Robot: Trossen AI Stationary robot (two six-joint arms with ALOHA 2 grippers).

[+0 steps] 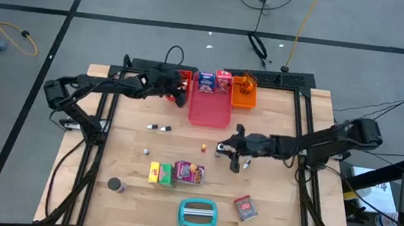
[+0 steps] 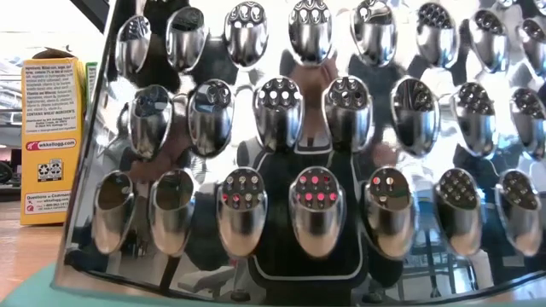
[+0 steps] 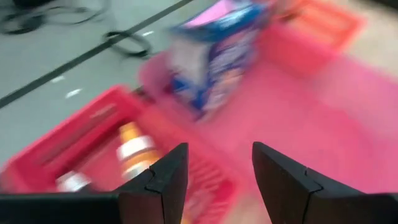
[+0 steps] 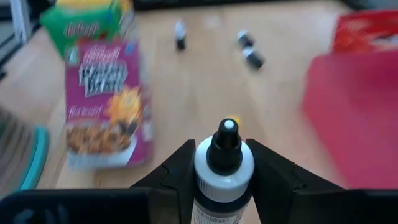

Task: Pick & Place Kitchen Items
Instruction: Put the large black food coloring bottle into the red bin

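Teal-and-grey object (image 1: 197,214): near bench edge.
Purple box (image 1: 190,173): lying flat mid-bench, beside green box (image 1: 166,174).
Right gripper (image 1: 226,155): jaws closed on small white bottle (image 4: 223,168), mid-bench.
Left gripper (image 3: 214,180): jaws apart, empty, over red tray (image 3: 93,146) beside pink tray (image 1: 210,110).

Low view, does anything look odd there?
Yes. The teal-and-grey grater stands right against the lens and hides nearly the whole table; only a yellow box and a sliver of the green one show beside it. Neither gripper shows there.
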